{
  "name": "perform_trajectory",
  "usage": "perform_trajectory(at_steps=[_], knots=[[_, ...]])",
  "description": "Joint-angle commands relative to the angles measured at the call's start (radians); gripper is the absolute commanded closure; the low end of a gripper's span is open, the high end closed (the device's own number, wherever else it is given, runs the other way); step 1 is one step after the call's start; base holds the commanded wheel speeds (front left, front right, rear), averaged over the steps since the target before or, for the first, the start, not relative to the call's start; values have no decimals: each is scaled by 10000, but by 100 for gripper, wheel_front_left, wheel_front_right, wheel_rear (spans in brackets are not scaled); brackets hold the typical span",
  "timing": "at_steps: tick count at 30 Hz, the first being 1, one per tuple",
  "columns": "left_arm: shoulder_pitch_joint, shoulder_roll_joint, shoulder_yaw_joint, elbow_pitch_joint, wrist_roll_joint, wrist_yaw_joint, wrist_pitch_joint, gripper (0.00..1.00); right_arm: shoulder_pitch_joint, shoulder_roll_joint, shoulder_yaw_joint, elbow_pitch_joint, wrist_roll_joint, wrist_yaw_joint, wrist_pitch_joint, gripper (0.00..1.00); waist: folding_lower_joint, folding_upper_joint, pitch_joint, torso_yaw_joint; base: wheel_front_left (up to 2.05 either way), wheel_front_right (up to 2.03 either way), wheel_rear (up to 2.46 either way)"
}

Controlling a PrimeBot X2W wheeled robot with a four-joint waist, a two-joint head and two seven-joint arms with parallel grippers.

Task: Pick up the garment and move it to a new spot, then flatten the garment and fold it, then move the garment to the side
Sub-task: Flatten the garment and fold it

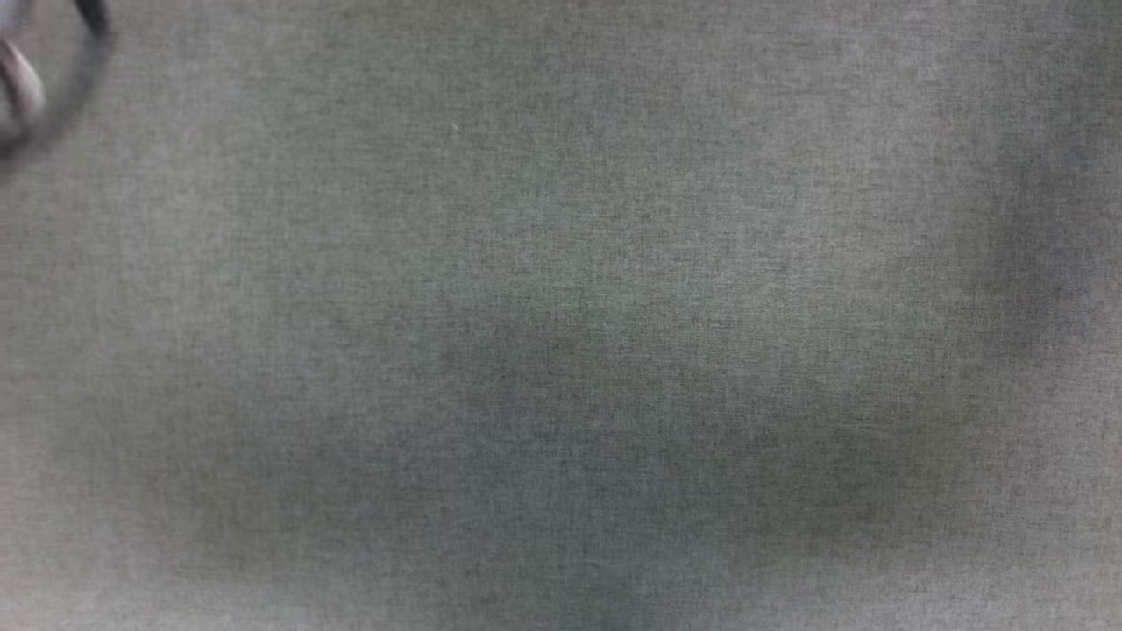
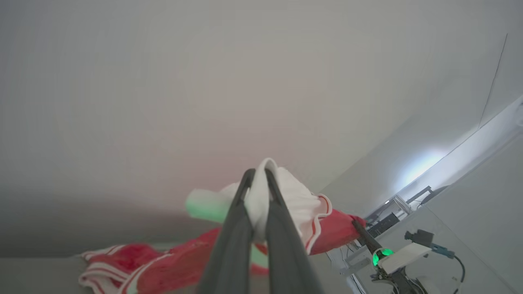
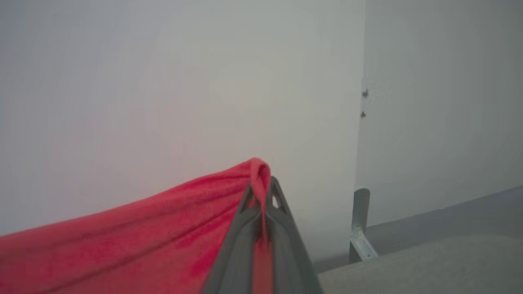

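Observation:
The garment [image 2: 304, 206] hangs stretched in the air between my two grippers, in front of a pale wall. In the left wrist view my left gripper [image 2: 257, 174] is shut on a white sleeve with red striped trim, and red cloth sags below it to the left. The red body runs right to my right gripper [image 2: 365, 236], whose dark fingers pinch its far end. In the right wrist view my right gripper [image 3: 261, 185] is shut on a fold of the garment's [image 3: 143, 237] red cloth, which stretches away to the lower left.
The head view looks close down on a grey woven table surface [image 1: 561, 315], with a blurred dark shape [image 1: 39, 79] at its top left corner. A metal bracket [image 3: 360, 241] stands by the wall, beside a grey surface [image 3: 429, 265].

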Motion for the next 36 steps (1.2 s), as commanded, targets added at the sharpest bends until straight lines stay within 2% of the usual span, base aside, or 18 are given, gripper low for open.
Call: perform_trajectory(at_steps=[1, 7, 12, 16, 26, 36], knots=[[480, 42, 120, -276, -118, 20, -164, 100, 401, -88, 195, 20, 243, -16, 1, 100, 0, 0, -49, 41, 0, 0, 0], [3396, 287, 441, -2148, -184, 20, -897, 100, 2683, -337, 1622, -637, 1744, -14, 378, 100, 0, 0, -500, 176, 0, 0, 0], [5757, 397, 907, -3160, -156, 20, -1778, 100, 5219, -582, 2018, -2252, 3076, -16, 1264, 100, 0, 0, -1013, 347, 0, 0, 0], [7533, 448, 1250, -3924, 32, 20, -2239, 100, 7533, -563, 1847, -4155, 3908, -16, 2133, 100, 0, 0, -1400, 451, 0, 0, 0], [11033, 470, 1382, -5345, 733, 20, -2600, 100, 11874, 284, 1043, -8549, 4662, -16, 3927, 100, 0, 0, -2177, 333, 0, 0, 0], [13656, 783, 2122, -6908, 1400, 20, -2652, 100, 14623, 835, 251, -11179, 5437, -16, 4993, 100, 0, 0, -2516, 346, 0, 0, 0]])
